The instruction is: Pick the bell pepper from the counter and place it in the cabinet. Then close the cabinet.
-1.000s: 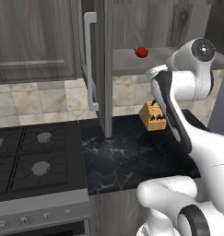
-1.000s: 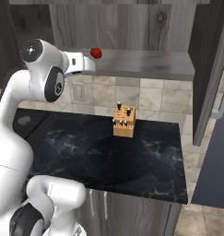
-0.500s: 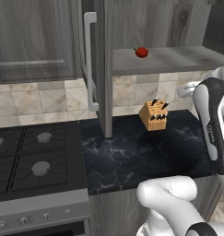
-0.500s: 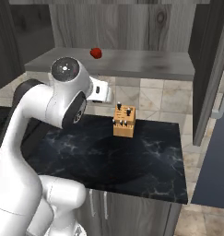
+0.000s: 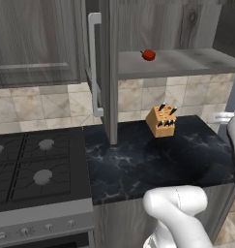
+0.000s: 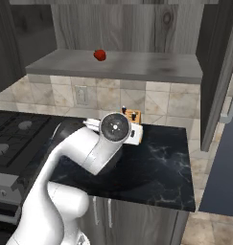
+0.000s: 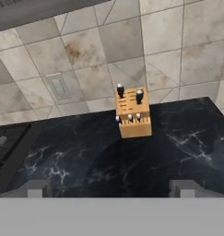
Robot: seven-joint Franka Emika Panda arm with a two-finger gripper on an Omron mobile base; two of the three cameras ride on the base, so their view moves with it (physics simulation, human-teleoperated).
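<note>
Black veined counter [image 5: 138, 164], bare along the near edge and through the middle, bounded at the left edge by the gas stove [image 5: 32, 169]. Gripper [image 7: 111, 190] well above the near part of the counter, fingers [image 7: 35, 188] spread wide with nothing between. Farther back, near the rear edge against the tiled wall [image 7: 109, 50], tan knife block [image 7: 132, 115] upright, clear space all round. Higher and farthest, cabinet [image 5: 104, 68] with both doors swung open, bar handle [image 5: 95, 65] facing out. Bell pepper [image 5: 148, 54] resting on the grey shelf [image 5: 186, 63], toward the left end, nearer the back; remainder of shelf bare.
</note>
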